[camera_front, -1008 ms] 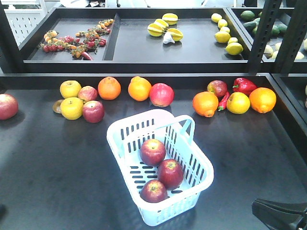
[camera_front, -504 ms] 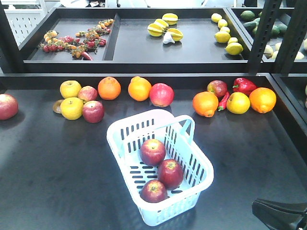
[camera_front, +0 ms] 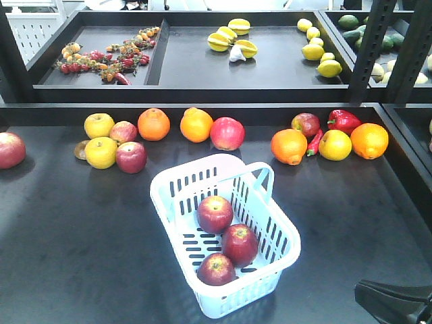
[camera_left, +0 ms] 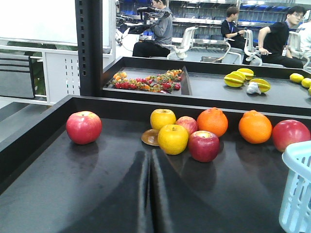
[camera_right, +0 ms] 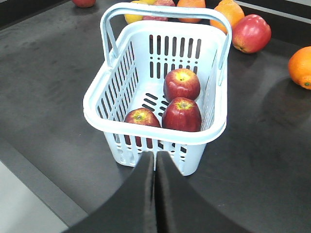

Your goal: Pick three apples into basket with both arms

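The pale blue basket point(camera_front: 159, 196) stands in the middle of the black table. Three dark red apples lie inside it: one at the back point(camera_front: 214, 214), one in the middle point(camera_front: 239, 244), one at the front point(camera_front: 216, 268). The right wrist view looks down on the basket point(camera_right: 155, 133) and the same apples point(camera_right: 181, 83) point(camera_right: 181, 114) point(camera_right: 141, 118). My right gripper point(camera_right: 155, 156) is shut and empty, just short of the basket's near wall. My left gripper point(camera_left: 149, 155) is shut and empty too, low over the table to the basket's left point(camera_left: 297, 189). A dark part of the right arm point(camera_front: 395, 300) shows at the bottom right.
Loose fruit lines the table's back edge: a red apple at the far left point(camera_front: 10, 150), yellow and red apples point(camera_front: 130, 156), oranges point(camera_front: 154, 124), a big red apple point(camera_front: 227, 133), a red pepper point(camera_front: 343, 120). Raised trays point(camera_front: 270, 64) and black shelf posts point(camera_front: 368, 47) stand behind.
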